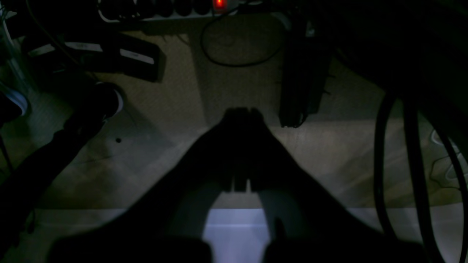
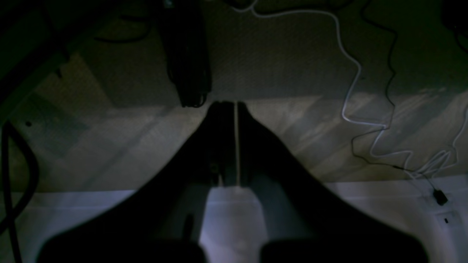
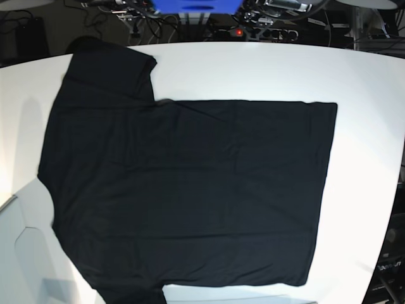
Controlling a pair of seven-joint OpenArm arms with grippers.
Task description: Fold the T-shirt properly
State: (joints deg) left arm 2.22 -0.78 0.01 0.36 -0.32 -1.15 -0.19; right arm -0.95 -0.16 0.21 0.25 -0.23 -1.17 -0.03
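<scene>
T-shirt (image 3: 190, 190) first, as the base view shows it: spread flat and unfolded across the white table (image 3: 367, 95), plain black side up, neck and shoulders toward that view's left, hem a straight edge toward its right, one sleeve reaching the far edge at upper left and the other running off the bottom of the picture. No print shows on the upward face, and neither arm appears over the cloth, so by my reading no fold has begun. The left wrist view is dim: the left gripper (image 1: 243, 111) is pinched together with nothing between its fingers, hanging past the table's edge over a carpeted floor strewn with cables (image 1: 237, 51), a power strip with a red light (image 1: 219, 3) at the top; no cloth is in sight. The right wrist view is much the same: the right gripper (image 2: 228, 104) is closed and empty, only a thin sliver of light between the fingers, a white cable (image 2: 351, 91) snaking on the floor beyond. The risks from here are mine to guess. Closed jaws would slide over the flat fabric instead of taking it, so both must open before reaching a hem or shoulder. A pinch that catches only the top layer would drag the shirt skewed. The sleeve lying at the near edge could slip off the table and pull the body with it, and uneven lifting by the two arms would crease the fold.
</scene>
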